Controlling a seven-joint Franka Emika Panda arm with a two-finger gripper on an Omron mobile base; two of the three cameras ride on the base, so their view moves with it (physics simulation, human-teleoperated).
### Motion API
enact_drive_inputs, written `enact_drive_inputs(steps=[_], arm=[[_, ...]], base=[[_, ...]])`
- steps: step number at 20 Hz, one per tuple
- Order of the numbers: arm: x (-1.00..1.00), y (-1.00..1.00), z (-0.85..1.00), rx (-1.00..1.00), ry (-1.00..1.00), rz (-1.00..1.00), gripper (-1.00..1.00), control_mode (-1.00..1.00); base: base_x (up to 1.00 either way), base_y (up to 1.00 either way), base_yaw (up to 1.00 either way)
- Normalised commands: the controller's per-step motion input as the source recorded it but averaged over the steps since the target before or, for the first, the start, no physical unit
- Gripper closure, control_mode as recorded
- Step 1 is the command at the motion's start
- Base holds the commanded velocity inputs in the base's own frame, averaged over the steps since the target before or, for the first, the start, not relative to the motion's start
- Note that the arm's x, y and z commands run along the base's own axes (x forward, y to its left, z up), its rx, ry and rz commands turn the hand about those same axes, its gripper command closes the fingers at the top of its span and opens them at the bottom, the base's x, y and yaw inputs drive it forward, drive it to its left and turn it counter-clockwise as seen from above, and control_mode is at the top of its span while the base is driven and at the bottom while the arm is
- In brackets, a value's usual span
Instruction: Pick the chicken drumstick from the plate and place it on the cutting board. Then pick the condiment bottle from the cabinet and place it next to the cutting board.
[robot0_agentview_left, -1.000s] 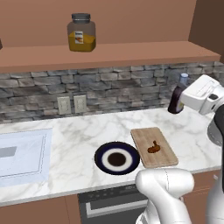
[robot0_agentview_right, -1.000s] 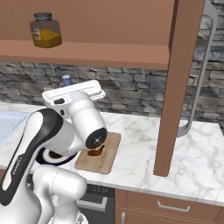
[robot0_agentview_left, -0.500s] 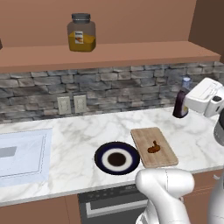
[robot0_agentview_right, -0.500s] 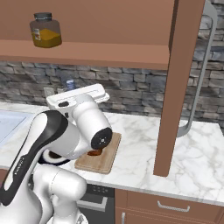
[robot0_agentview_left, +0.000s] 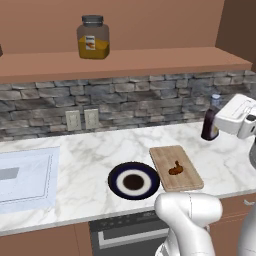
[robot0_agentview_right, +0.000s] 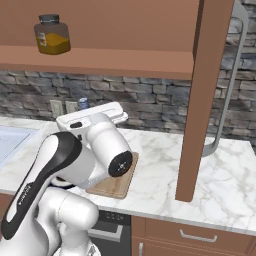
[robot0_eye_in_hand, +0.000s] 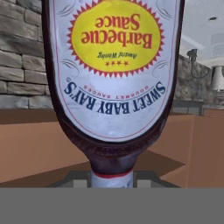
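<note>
Entry, left base view, read from your left. At the left edge you have a pale sink basin (robot0_agentview_left: 25, 177) set into the white marble counter (robot0_agentview_left: 85, 155). Above it, on the cabinet (robot0_agentview_left: 125, 62), a wide orange-filled glass jar (robot0_agentview_left: 93, 37) stands upright. On the stone wall below the shelf you see two pale outlets (robot0_agentview_left: 82, 119). Moving right along the counter: the plate (robot0_agentview_left: 133, 181), bare of food, and just beside it on the right the cutting board (robot0_agentview_left: 176, 167). The chicken drumstick (robot0_agentview_left: 175, 169) lies on the board, near its middle.

Further right, behind the board and near the stone wall, you find the condiment bottle (robot0_agentview_left: 210, 124), upright, its base still held above the counter. The gripper (robot0_agentview_left: 222, 125) meets the bottle's right side; the white hand hides the fingers.

Hand view: the condiment bottle (robot0_eye_in_hand: 114, 78) sits very close to the lens, label reading upside down, neck toward the bottom edge, right where the finger tips rise. Jaws narrowed and clamped on the bottle.

Right base view: the arm covers most of the cutting board (robot0_agentview_right: 117, 182); a bit of the bottle's pale cap (robot0_agentview_right: 83, 103) shows above the white hand.
</note>
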Motion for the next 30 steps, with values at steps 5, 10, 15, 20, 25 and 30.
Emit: enact_drive_inputs(steps=[5,10,15,20,25,30], arm=[[-0.05,-0.06,-0.11,0.0,0.0,0.0,1.0,-1.0],[-0.01,-0.08,-0.18,0.0,0.0,0.0,1.0,-1.0],[0.0,-0.15,-0.2,0.0,0.0,0.01,1.0,-1.0],[0.0,-0.14,-0.16,0.01,0.0,0.02,1.0,-1.0],[0.0,-0.16,-0.18,0.02,0.0,0.03,1.0,-1.0],[0.0,-0.16,-0.21,0.02,0.0,0.03,1.0,-1.0]], base=[[0.0,0.0,0.0],[0.0,0.0,0.0],[0.0,0.0,0.0],[0.0,0.0,0.0],[0.0,0.0,0.0],[0.0,0.0,0.0]])
